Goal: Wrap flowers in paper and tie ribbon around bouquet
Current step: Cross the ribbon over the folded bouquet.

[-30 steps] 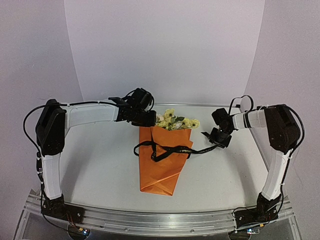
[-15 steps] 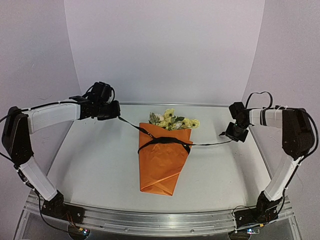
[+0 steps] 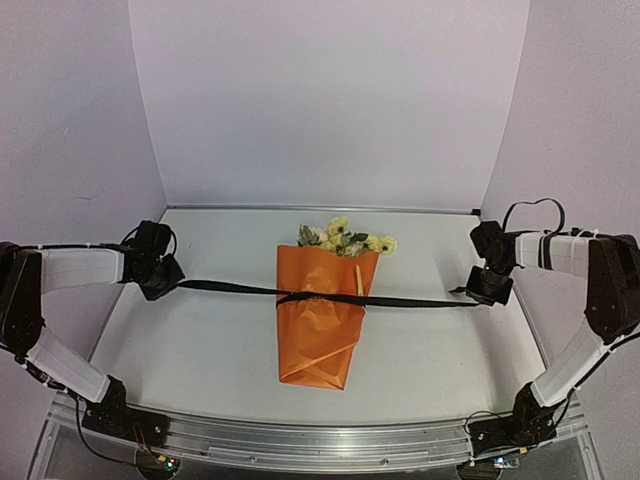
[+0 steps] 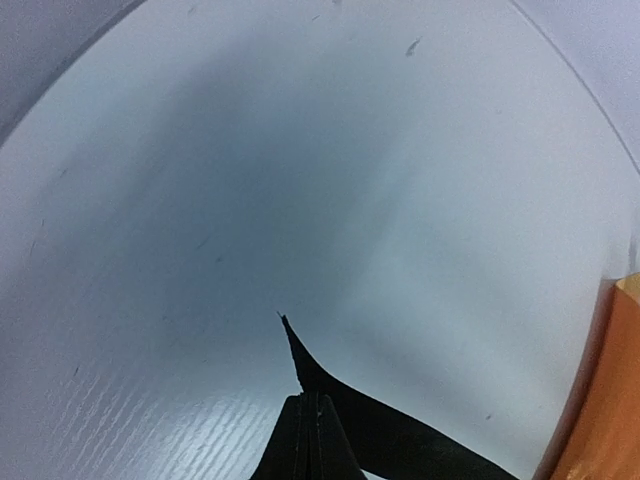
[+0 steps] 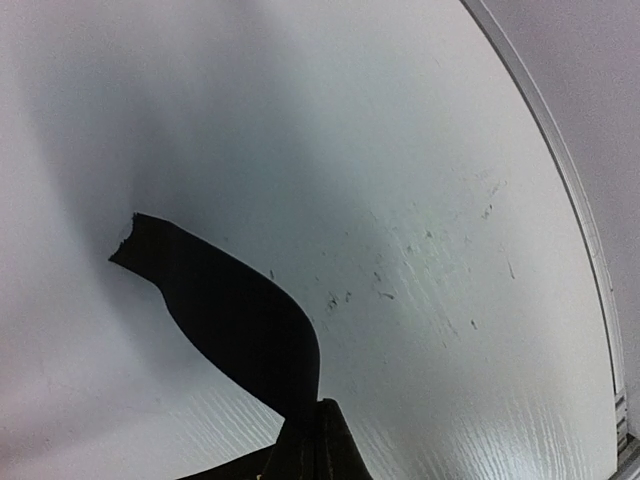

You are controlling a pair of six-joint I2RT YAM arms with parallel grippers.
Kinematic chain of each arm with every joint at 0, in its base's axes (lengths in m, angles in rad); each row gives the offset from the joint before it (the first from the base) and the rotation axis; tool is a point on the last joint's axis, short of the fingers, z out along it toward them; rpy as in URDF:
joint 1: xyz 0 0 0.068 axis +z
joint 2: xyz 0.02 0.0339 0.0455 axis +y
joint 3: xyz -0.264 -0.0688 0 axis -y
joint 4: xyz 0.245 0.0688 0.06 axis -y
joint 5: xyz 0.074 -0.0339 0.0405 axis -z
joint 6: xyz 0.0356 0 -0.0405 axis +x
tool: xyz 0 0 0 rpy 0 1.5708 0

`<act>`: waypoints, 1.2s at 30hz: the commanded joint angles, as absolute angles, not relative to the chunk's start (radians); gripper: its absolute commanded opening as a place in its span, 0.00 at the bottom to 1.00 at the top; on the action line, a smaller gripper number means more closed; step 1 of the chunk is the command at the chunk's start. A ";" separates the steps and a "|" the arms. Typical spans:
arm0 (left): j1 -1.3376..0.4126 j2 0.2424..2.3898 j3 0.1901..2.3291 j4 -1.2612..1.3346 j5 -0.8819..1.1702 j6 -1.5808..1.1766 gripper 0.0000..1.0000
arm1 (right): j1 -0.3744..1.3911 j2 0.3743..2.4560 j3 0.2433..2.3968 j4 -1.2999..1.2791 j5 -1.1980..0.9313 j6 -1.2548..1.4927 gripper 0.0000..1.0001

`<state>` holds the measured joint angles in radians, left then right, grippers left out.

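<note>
At the left, the left gripper (image 3: 163, 281) was pinched shut on one end of the ribbon (image 3: 230, 288). In the left wrist view a short pointed tail poked past its closed tips. The ribbon ran taut and nearly level above the table (image 3: 200, 345) to the bouquet (image 3: 318, 330) in the middle. There it cinched the paper (image 3: 322, 350) cone around its upper part. The cone lay with its folded narrow end toward the arms, and the flowers (image 3: 340, 240) spilled out of the wide far end. On the right, the right gripper (image 3: 480, 291) was likewise clamped on the ribbon's other end, a curled tail showing beyond its tips. The ribbon was flat, narrow and black. The paper was bright orange, creased and puckered where it was bound. The blossoms were pale yellow and cream among green leaves. The table was smooth, white and faintly scuffed, backed by a plain pale wall (image 3: 330, 100), with a metal rail (image 3: 300, 440) along its near edge.
</note>
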<state>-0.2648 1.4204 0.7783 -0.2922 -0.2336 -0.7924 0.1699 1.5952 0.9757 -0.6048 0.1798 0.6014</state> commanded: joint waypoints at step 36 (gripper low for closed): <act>-0.626 1.461 0.834 -0.031 0.145 0.474 0.70 | 0.465 1.378 0.956 -0.488 -0.182 0.089 0.66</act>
